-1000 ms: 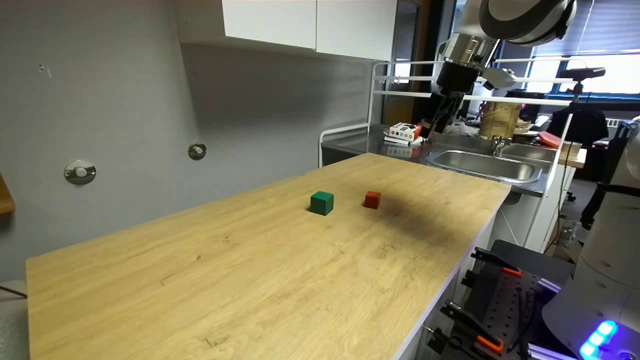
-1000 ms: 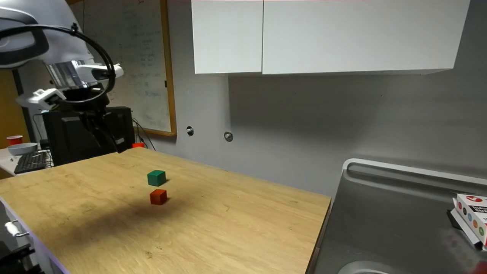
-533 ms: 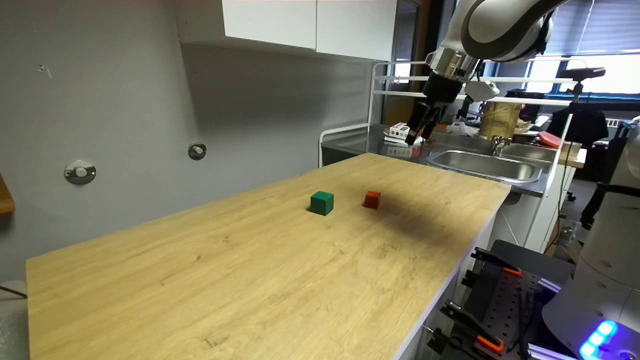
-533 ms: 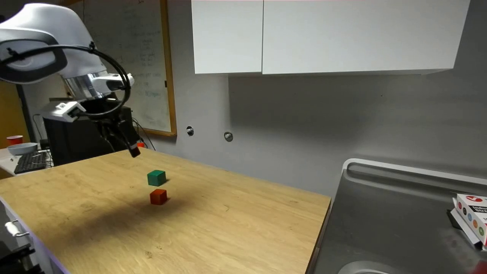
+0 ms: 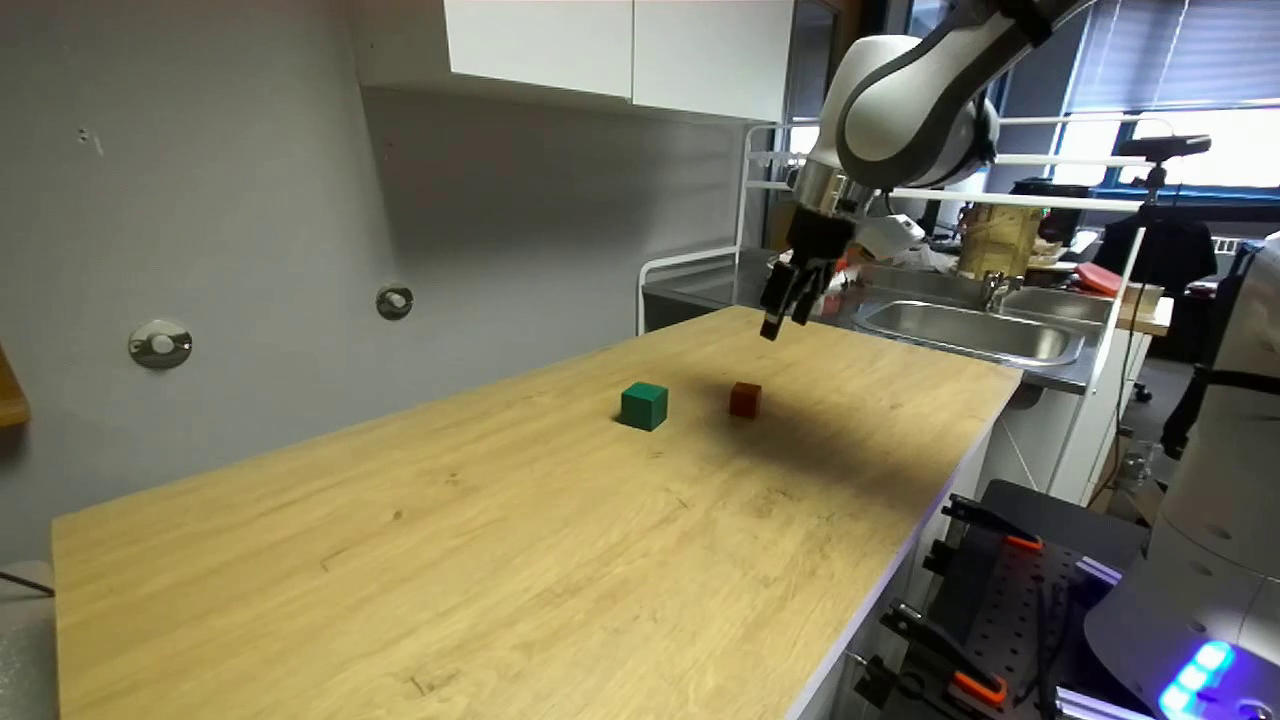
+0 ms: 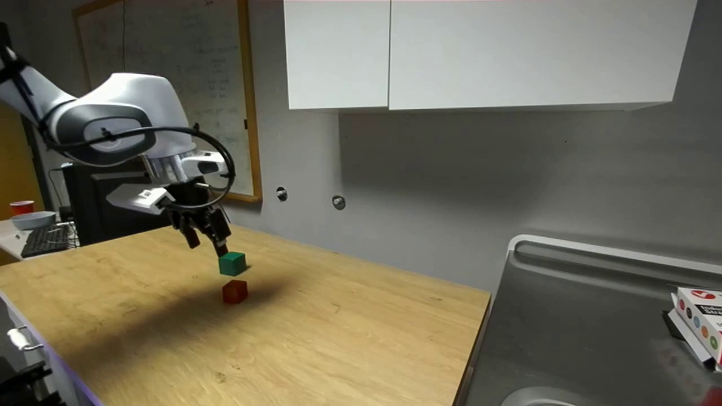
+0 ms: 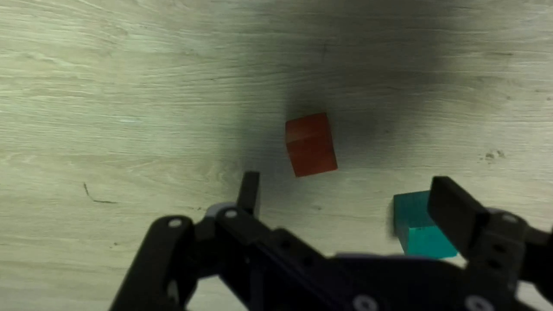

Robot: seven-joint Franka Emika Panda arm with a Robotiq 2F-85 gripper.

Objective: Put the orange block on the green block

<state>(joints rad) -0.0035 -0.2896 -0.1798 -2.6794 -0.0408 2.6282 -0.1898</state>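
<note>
wall (image 5: pixel 230 240): grey, at the left in an exterior view; two round metal discs (image 5: pixel 160 345) are fixed on it;
worktop (image 5: pixel 450 560): light wood, stretching from the lower left toward the upper right;
green block (image 5: pixel 644 407): it sits flat on the worktop, around the middle in an exterior view; in the wrist view the pincer (image 7: pixel 345 185) comes in front of it and hides a part;
orange block (image 5: pixel 745 400): it sits flat on the worktop; in an exterior view it is to the right of the green block, near but apart; a soft shadow (image 5: pixel 830 440) lies around it;
direction of the orange block: in the wrist view it is turned a little against the wood grain, which goes sideways there; its lower edge climbs slightly toward the picture's right;
long axis of the orange block: the sides look nearly equal, so I cannot tell which is the longer;
pincer: released, its two fingers (image 7: pixel 453 211) spread well apart; it hangs above the worktop, tips downward and somewhat tilted; in both exterior views it appears higher in the picture than the orange block;
arm (image 5: pixel 900 120): white and grey, it reaches in from the upper right and carries the pincer;
sink (image 5: pixel 965 325): steel, at the right, beyond the worktop.
</note>
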